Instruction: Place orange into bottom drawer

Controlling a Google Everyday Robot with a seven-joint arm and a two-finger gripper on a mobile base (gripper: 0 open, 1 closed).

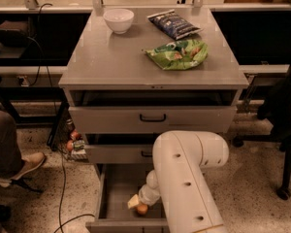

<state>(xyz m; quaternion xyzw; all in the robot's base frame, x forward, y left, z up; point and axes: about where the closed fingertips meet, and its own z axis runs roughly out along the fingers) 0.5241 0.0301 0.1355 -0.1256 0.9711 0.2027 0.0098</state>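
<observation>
A: Camera view first: how does the bottom drawer stand?
B: Pulled out, the white arm reaching inside it.
A: The gripper?
B: Low inside it, right by the orange; its hold I cannot tell.

The thick white arm bends sharply downward, its claw hanging low at its wrist.

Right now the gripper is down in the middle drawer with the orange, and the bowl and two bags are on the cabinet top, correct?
Wrong drawer. The camera view shows the gripper by the orange inside the bottom drawer, which is pulled open below the middle drawer. The bowl, blue bag and green bag do sit on top.
</observation>
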